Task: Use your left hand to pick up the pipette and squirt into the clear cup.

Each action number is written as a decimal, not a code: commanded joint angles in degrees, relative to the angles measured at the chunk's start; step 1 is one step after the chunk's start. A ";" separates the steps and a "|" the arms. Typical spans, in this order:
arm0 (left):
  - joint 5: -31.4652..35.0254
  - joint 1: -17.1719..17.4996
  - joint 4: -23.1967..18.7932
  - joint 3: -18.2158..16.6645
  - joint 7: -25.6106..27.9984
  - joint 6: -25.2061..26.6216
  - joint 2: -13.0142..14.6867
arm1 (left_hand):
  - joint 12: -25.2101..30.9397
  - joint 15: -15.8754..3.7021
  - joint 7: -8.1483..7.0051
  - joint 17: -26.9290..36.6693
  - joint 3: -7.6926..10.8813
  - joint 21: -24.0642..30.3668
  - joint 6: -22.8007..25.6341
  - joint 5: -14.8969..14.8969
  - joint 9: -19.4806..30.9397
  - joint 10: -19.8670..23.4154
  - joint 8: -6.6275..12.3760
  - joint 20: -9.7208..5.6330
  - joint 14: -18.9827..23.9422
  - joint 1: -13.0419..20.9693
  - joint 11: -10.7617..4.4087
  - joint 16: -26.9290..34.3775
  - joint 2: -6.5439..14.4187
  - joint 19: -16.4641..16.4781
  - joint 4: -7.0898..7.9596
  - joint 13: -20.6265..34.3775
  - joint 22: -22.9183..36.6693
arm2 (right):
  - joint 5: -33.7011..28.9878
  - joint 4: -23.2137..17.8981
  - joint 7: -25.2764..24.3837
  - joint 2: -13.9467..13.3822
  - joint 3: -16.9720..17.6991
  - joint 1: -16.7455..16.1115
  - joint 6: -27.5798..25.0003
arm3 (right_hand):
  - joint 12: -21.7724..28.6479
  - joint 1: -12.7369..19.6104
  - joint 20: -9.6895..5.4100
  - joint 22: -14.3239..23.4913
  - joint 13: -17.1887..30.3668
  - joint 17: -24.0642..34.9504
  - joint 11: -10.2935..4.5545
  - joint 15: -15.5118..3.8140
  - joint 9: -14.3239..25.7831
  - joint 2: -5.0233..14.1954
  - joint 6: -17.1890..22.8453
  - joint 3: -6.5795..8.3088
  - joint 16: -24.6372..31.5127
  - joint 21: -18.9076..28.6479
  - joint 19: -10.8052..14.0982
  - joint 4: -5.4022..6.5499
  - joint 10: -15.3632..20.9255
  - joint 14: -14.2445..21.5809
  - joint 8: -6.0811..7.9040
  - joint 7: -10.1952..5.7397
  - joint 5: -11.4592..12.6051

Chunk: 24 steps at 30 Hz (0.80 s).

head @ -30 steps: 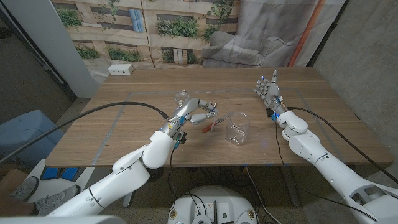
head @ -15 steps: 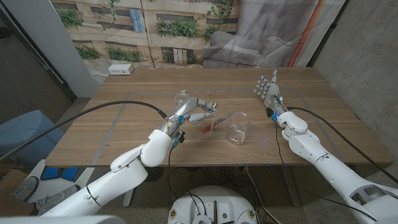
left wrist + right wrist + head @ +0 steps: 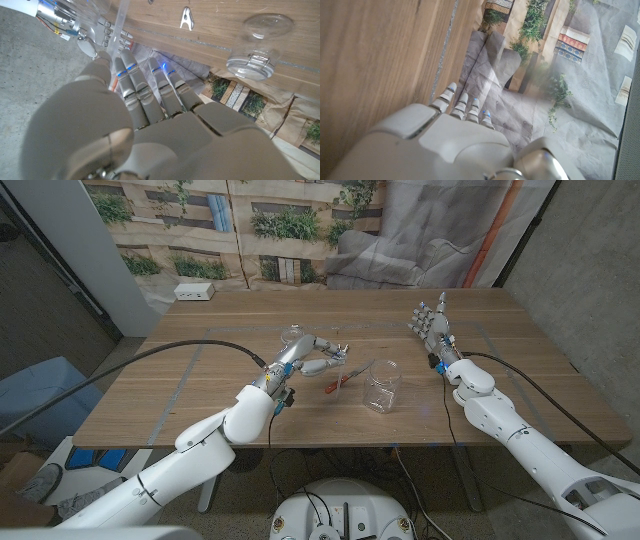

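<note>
My left hand (image 3: 322,361) hovers over the middle of the table and pinches the pipette (image 3: 351,374) in its curled fingers. The pipette's clear tube stands roughly upright; a red-handled knife lies on the table, its blade slanting toward the rim of the clear cup (image 3: 381,385), and I cannot tell if it touches. The cup stands upright just right of that hand. In the left wrist view the clear tube (image 3: 121,22) rises past the curled fingers (image 3: 142,92). My right hand (image 3: 430,323) is held upright at the right, fingers apart and empty, also seen from behind (image 3: 445,145).
A small glass jar (image 3: 293,335) with a clasp lid stands behind my left hand, also in the left wrist view (image 3: 257,45). A small pale clip (image 3: 186,17) lies on the wood. A white box (image 3: 194,292) sits at the table's far left corner.
My left forearm has shifted slightly to the left; the pipette has stayed pinched and pointed down at the table. The right hand has not moved.
</note>
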 commanded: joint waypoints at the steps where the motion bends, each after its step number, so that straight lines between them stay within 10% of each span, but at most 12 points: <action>1: -0.78 -0.94 0.90 0.14 -0.70 -1.17 0.40 | -0.01 -7.46 0.16 0.02 -0.42 -0.41 -0.83 -0.10 0.14 -1.03 -0.39 -1.20 -0.50 -0.90 -0.33 -0.15 -0.09 -0.17 0.07 0.11 0.12 | 0.02 -0.04 0.01 -0.04 0.03 -0.03 -0.01 | 0.31 0.00 -0.02 0.31 0.20 0.27 -0.40 -4.78 0.09 3.33 0.19 -0.37 0.35 0.38 0.20 0.03 0.16 -0.42 0.40 -0.50 0.31; 24: 0.39 -0.63 -4.76 -2.12 -3.94 2.66 4.64 | 0.27 -7.52 0.24 -0.04 0.17 -0.59 -1.23 0.13 0.11 -1.99 -0.15 -0.73 -1.54 -1.59 -0.34 -0.16 0.13 -0.74 -0.40 0.18 0.09 | 0.01 -0.02 0.00 -0.02 0.01 -0.02 0.00 | 0.10 0.00 0.00 0.31 0.18 0.27 -0.33 -4.74 0.09 3.32 0.17 -0.38 0.36 0.38 0.20 0.03 -0.32 -0.40 0.40 -0.46 0.31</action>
